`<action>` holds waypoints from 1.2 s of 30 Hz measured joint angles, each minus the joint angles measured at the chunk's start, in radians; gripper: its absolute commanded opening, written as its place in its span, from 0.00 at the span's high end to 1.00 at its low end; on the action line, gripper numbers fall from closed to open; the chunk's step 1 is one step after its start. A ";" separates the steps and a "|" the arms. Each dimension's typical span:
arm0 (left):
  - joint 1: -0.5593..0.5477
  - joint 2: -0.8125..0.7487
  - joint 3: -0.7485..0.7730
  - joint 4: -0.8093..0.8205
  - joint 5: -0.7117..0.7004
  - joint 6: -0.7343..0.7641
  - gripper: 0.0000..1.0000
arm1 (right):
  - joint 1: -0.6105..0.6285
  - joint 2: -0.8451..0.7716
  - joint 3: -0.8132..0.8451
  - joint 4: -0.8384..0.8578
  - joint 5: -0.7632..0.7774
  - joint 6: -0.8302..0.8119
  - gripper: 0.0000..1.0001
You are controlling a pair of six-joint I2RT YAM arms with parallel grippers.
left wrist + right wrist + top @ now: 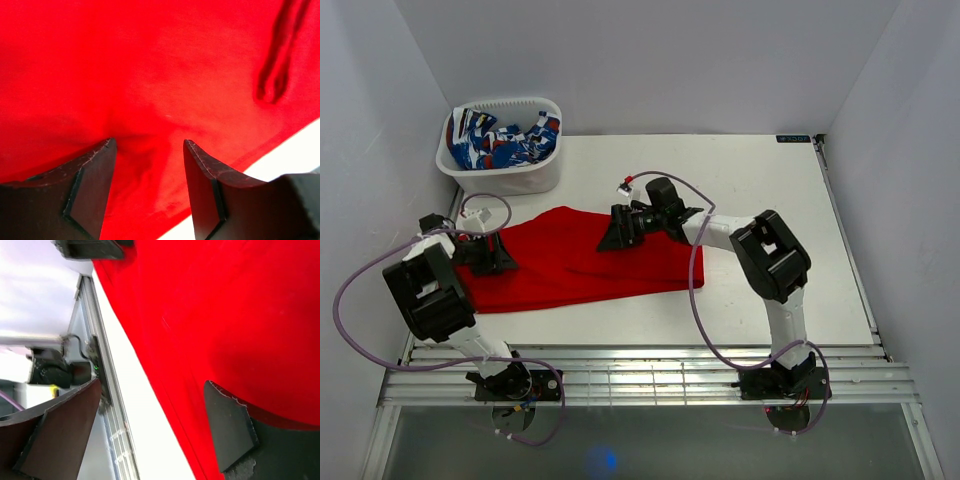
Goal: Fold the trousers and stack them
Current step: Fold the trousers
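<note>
The bright red soft-fabric trousers (582, 266) are lying folded into a broad band across the left and middle of the flat white table (770, 190), with their left end close to the table's left edge. Judging by that shape, the folding step is in hand and the stacking is not yet done. The next move is probably calling for both grippers to close on an edge of the cloth and carry it over into another fold, keeping the layers aligned. The left gripper (148, 145) is sitting low over the left end, its fingers apart and the fabric puckering slightly between them without being pinched. The right gripper (152, 385) is hanging over the middle of the cloth, its jaws spread wide and grasping nothing. The left arm is doubling back from its base, while the right arm is reaching leftward across the table. In the far left corner, a white plastic basket (510, 178) is holding blue-white-red patterned cloth (500, 140).
</note>
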 measured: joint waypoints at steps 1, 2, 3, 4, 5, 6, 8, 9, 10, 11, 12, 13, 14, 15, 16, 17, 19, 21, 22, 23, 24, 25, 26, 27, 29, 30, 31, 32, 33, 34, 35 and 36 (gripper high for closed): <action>-0.002 -0.004 0.009 -0.024 0.014 0.007 0.33 | -0.006 -0.005 0.014 -0.048 -0.006 -0.044 0.12; -0.004 -0.011 0.019 -0.043 0.030 0.013 0.32 | -0.014 -0.013 0.021 -0.087 -0.010 -0.075 0.13; -0.008 -0.021 0.030 -0.063 0.046 0.017 0.31 | -0.031 -0.033 0.028 -0.153 -0.010 -0.132 0.14; -0.015 -0.035 0.041 -0.079 0.061 0.019 0.31 | -0.048 -0.055 0.030 -0.211 -0.006 -0.182 0.15; -0.026 -0.053 0.051 -0.090 0.071 0.019 0.31 | -0.068 -0.076 0.032 -0.267 0.003 -0.229 0.17; -0.042 -0.072 0.060 -0.098 0.080 0.016 0.31 | -0.094 -0.106 0.034 -0.341 0.023 -0.299 0.18; -0.097 -0.107 0.078 -0.105 0.093 -0.004 0.30 | -0.145 -0.169 0.034 -0.476 0.081 -0.445 0.20; -0.134 -0.120 0.084 -0.100 0.098 -0.019 0.29 | -0.171 -0.205 0.031 -0.536 0.128 -0.517 0.20; -0.172 -0.129 0.087 -0.087 0.102 -0.043 0.27 | -0.194 -0.242 0.021 -0.589 0.173 -0.591 0.20; -0.208 -0.131 0.090 -0.073 0.108 -0.068 0.26 | -0.211 -0.282 0.000 -0.629 0.217 -0.661 0.19; -0.246 -0.130 0.090 -0.055 0.115 -0.100 0.25 | -0.220 -0.323 -0.031 -0.662 0.264 -0.724 0.18; -0.273 -0.124 0.090 -0.037 0.121 -0.126 0.25 | -0.221 -0.364 -0.072 -0.682 0.309 -0.784 0.17; -0.301 -0.114 0.091 -0.016 0.133 -0.160 0.24 | -0.219 -0.402 -0.115 -0.713 0.345 -0.838 0.16; -0.325 -0.100 0.092 0.007 0.136 -0.193 0.24 | -0.216 -0.431 -0.154 -0.739 0.378 -0.884 0.15; -0.346 -0.080 0.092 0.033 0.134 -0.225 0.24 | -0.212 -0.451 -0.189 -0.761 0.410 -0.924 0.14; -0.364 -0.056 0.095 0.056 0.131 -0.254 0.23 | -0.211 -0.465 -0.222 -0.776 0.436 -0.959 0.14; -0.399 -0.004 0.102 0.103 0.110 -0.315 0.23 | -0.207 -0.471 -0.272 -0.808 0.487 -1.015 0.13; -0.426 0.046 0.113 0.138 0.071 -0.365 0.22 | -0.207 -0.470 -0.306 -0.826 0.528 -1.052 0.13; -0.438 0.069 0.121 0.153 0.052 -0.386 0.22 | -0.208 -0.470 -0.318 -0.832 0.542 -1.067 0.12; -0.449 0.091 0.129 0.164 0.036 -0.406 0.22 | -0.210 -0.470 -0.325 -0.832 0.552 -1.078 0.12; -0.459 0.111 0.137 0.174 0.023 -0.421 0.22 | -0.212 -0.470 -0.333 -0.831 0.565 -1.089 0.12; -0.471 0.127 0.143 0.186 0.011 -0.433 0.22 | -0.213 -0.470 -0.338 -0.829 0.576 -1.101 0.12; -0.481 0.138 0.146 0.195 0.000 -0.446 0.22 | -0.214 -0.469 -0.343 -0.825 0.584 -1.108 0.12; -0.489 0.145 0.147 0.201 -0.010 -0.456 0.24 | -0.217 -0.468 -0.348 -0.822 0.589 -1.114 0.12; -0.503 0.148 0.147 0.209 -0.026 -0.472 0.27 | -0.220 -0.462 -0.351 -0.818 0.603 -1.123 0.12; -0.514 0.148 0.148 0.212 -0.033 -0.478 0.32 | -0.222 -0.459 -0.354 -0.812 0.607 -1.127 0.13; -0.523 0.149 0.151 0.216 -0.039 -0.488 0.33 | -0.224 -0.457 -0.359 -0.806 0.608 -1.129 0.13; -0.531 0.151 0.152 0.219 -0.041 -0.493 0.35 | -0.228 -0.457 -0.363 -0.800 0.610 -1.130 0.14; -0.541 0.156 0.157 0.218 -0.040 -0.501 0.38 | -0.233 -0.456 -0.364 -0.800 0.611 -1.130 0.14; -0.549 0.164 0.164 0.219 -0.040 -0.510 0.43 | -0.239 -0.454 -0.364 -0.797 0.613 -1.129 0.15; -0.557 0.175 0.172 0.219 -0.040 -0.520 0.46 | -0.246 -0.453 -0.364 -0.793 0.615 -1.129 0.19; -0.562 0.185 0.179 0.219 -0.038 -0.528 0.49 | -0.252 -0.451 -0.364 -0.789 0.618 -1.128 0.21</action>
